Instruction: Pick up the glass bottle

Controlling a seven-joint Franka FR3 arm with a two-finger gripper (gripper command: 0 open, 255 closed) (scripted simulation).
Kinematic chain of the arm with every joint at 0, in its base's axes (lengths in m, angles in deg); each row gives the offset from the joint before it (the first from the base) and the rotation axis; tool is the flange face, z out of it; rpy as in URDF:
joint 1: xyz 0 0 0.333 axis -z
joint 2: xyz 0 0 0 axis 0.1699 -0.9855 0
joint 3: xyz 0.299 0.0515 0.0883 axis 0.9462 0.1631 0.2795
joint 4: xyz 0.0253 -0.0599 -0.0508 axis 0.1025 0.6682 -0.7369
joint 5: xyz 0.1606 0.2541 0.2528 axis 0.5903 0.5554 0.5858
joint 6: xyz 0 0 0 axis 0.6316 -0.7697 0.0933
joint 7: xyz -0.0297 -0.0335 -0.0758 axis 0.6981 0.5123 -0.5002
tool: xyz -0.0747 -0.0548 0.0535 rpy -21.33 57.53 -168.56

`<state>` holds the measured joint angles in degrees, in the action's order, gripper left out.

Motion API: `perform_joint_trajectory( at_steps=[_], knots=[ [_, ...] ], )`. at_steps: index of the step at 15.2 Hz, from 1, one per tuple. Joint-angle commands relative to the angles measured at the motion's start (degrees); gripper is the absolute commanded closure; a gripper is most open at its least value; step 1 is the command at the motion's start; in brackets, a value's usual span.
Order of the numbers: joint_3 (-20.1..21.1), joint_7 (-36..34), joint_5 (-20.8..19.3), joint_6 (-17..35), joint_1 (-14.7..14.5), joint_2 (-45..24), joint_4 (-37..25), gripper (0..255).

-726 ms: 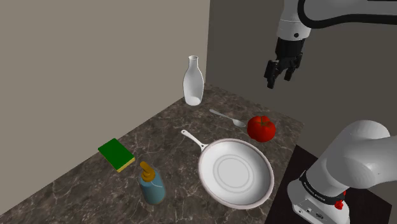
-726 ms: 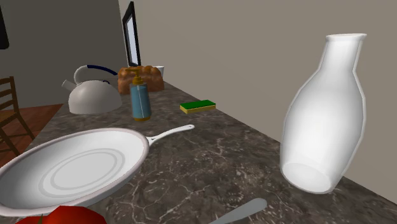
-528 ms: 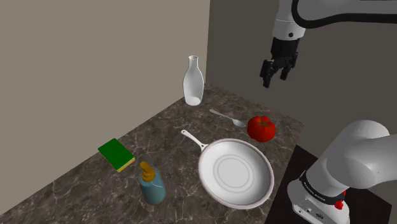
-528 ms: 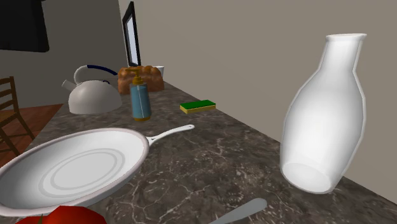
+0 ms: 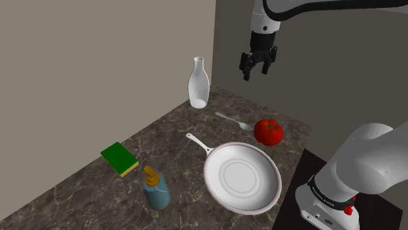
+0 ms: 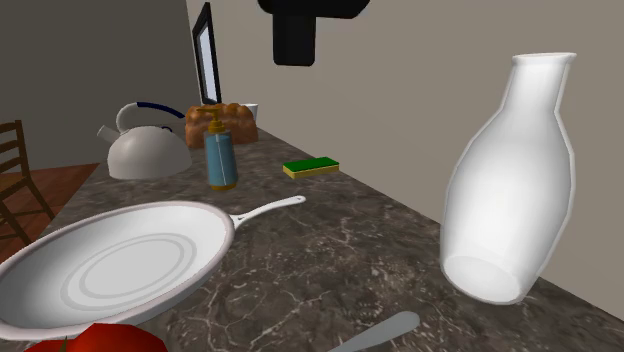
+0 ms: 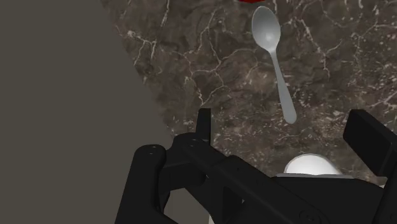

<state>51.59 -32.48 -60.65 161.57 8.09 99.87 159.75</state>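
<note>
1. Hovering above the dark marbled tabletop (image 5: 171,140), the black gripper (image 5: 255,73) hangs well apart from the white bottle (image 5: 198,85), to its right in the shoulder view
2. Its fingers (image 7: 368,137) stand spread apart, gripping nothing
3. The white bottle stands upright at the tabletop's far corner, close to the wall (image 5: 98,59)
4. A spoon (image 5: 232,120) lies between it and a red tomato (image 5: 268,131), with a white pan (image 5: 242,176) nearby

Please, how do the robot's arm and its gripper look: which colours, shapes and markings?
The arm is made of rounded glossy white segments joined by dark joints. Near its base sits a dark ring with pale lettering, too small to read, and a small red part. The gripper is all black, blocky, with two straight jaws.
</note>
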Motion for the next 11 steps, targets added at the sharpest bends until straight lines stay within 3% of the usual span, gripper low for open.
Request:
perform_joint_trajectory(
  at_steps=[1, 11],
  knots=[
    [0.61, -1.03, 0.33, 1.71, -0.22, -4.35, -3.22, 0],
    [3.06, -5.74, 0.23, 2.74, -1.43, -24.81, -25.36, 0]
  ],
)
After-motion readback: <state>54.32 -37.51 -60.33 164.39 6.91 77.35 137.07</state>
